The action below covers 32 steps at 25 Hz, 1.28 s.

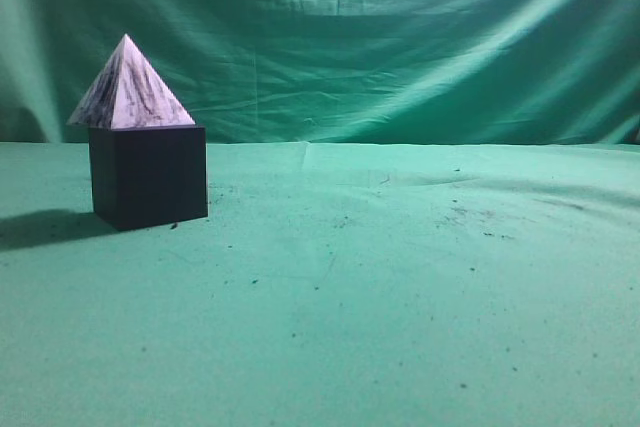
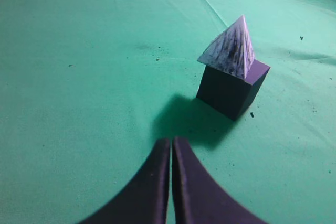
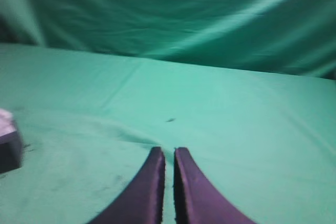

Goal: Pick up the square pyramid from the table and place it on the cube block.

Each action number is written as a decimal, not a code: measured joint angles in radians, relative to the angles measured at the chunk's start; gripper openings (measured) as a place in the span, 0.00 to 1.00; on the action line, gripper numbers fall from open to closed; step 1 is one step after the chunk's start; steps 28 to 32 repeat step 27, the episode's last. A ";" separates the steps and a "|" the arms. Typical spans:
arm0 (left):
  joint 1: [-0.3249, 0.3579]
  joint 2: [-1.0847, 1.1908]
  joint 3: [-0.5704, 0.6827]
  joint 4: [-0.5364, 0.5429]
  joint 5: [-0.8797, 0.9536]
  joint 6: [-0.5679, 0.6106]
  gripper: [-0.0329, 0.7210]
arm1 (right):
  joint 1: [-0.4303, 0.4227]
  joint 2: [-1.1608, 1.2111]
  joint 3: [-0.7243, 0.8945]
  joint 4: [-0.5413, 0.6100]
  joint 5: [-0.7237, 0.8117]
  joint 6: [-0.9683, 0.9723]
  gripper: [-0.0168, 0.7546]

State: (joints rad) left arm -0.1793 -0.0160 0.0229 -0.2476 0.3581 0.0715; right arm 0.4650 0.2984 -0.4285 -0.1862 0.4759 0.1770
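The whitish-lavender marbled square pyramid (image 1: 130,92) rests upright on top of the dark cube block (image 1: 148,176) at the left of the green table (image 1: 400,287). In the left wrist view the pyramid (image 2: 231,51) sits on the cube (image 2: 231,88), its base a little askew and overhanging one edge. My left gripper (image 2: 171,142) is shut and empty, well short of the cube. My right gripper (image 3: 169,152) is shut and empty. The cube's corner (image 3: 9,153) shows at the left edge of the right wrist view. Neither gripper shows in the exterior view.
A wrinkled green backdrop (image 1: 380,37) hangs behind the table. Dark specks dot the cloth (image 1: 470,217). The cube casts a shadow to its left (image 1: 40,227).
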 joint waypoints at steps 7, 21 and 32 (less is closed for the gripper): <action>0.000 0.000 0.000 0.000 0.000 0.000 0.04 | -0.275 -0.281 0.236 0.000 -0.048 0.002 0.12; 0.000 0.000 0.000 0.000 0.000 0.000 0.04 | -0.362 -0.308 0.455 0.010 -0.102 0.003 0.12; 0.000 0.000 0.000 0.000 0.000 0.000 0.04 | -0.362 -0.308 0.455 0.010 -0.102 0.003 0.12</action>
